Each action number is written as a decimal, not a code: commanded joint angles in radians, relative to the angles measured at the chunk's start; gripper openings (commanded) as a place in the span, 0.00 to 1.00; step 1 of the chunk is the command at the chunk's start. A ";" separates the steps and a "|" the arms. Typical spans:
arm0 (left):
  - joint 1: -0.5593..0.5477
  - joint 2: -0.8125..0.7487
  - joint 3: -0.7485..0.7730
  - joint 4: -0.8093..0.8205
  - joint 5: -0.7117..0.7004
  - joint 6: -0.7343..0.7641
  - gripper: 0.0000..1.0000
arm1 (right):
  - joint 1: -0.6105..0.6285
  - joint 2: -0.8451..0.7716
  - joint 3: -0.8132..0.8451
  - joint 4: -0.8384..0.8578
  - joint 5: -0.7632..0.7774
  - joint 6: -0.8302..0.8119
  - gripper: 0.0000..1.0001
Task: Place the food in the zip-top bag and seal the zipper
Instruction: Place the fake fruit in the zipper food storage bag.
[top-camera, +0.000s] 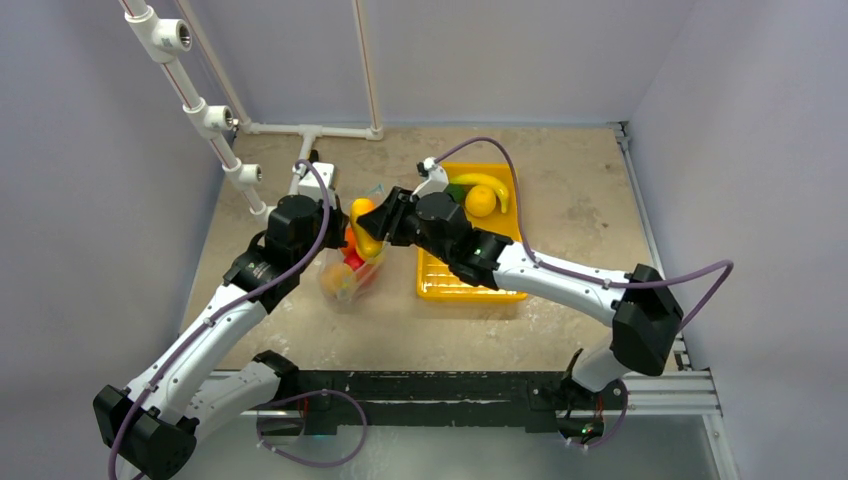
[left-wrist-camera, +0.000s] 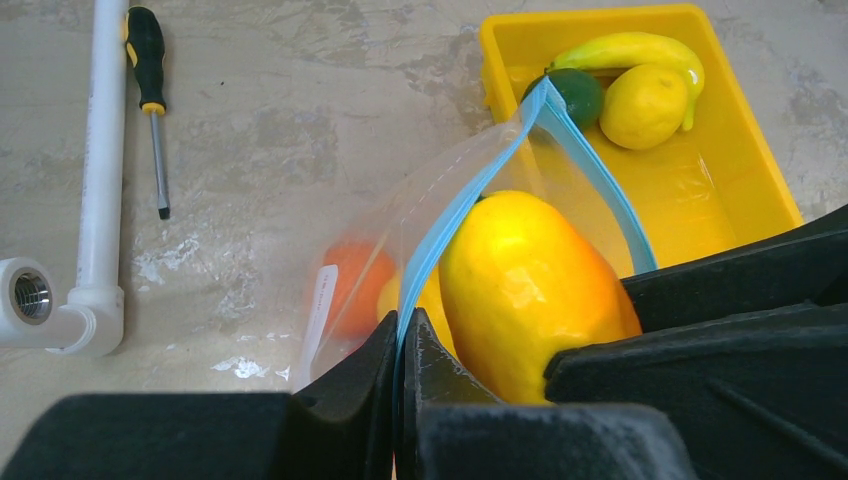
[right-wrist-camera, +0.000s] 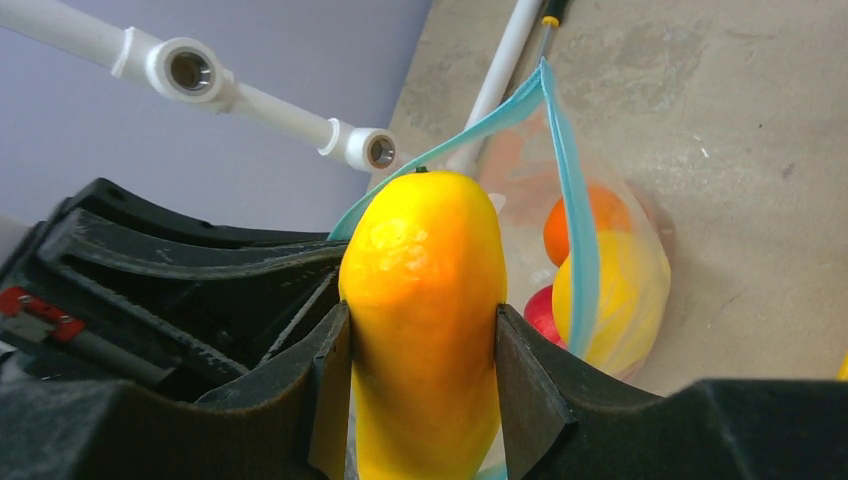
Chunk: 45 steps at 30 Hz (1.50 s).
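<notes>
The clear zip-top bag (top-camera: 345, 280) stands on the table, and its teal-blue zipper (left-wrist-camera: 470, 195) is spread open. My left gripper (left-wrist-camera: 405, 345) is shut on one side of the zipper strip and holds the mouth up. My right gripper (right-wrist-camera: 422, 375) is shut on a yellow-orange mango-like fruit (right-wrist-camera: 425, 290), which sits in the bag's mouth (left-wrist-camera: 525, 290). An orange (right-wrist-camera: 592, 212), a yellow piece (right-wrist-camera: 630, 290) and a red piece (right-wrist-camera: 540, 312) lie inside the bag. A banana (left-wrist-camera: 630, 50), a lemon (left-wrist-camera: 645, 105) and a dark green piece (left-wrist-camera: 582, 95) lie in the yellow tray (left-wrist-camera: 740, 170).
The yellow tray (top-camera: 450, 285) sits right of the bag, under my right arm. A white pipe frame (top-camera: 215, 120) runs along the left and back. A screwdriver (left-wrist-camera: 150, 90) lies beside the pipe (left-wrist-camera: 100, 150). Grey walls enclose the table.
</notes>
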 joint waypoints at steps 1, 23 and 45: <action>0.005 -0.015 0.003 0.038 -0.008 0.002 0.00 | 0.009 0.023 0.017 -0.008 0.027 0.029 0.00; 0.005 -0.012 0.003 0.040 -0.005 0.003 0.00 | 0.024 0.083 0.098 -0.085 0.067 0.006 0.80; 0.005 -0.006 0.003 0.041 0.002 0.000 0.00 | -0.030 -0.107 0.114 -0.221 0.196 -0.114 0.78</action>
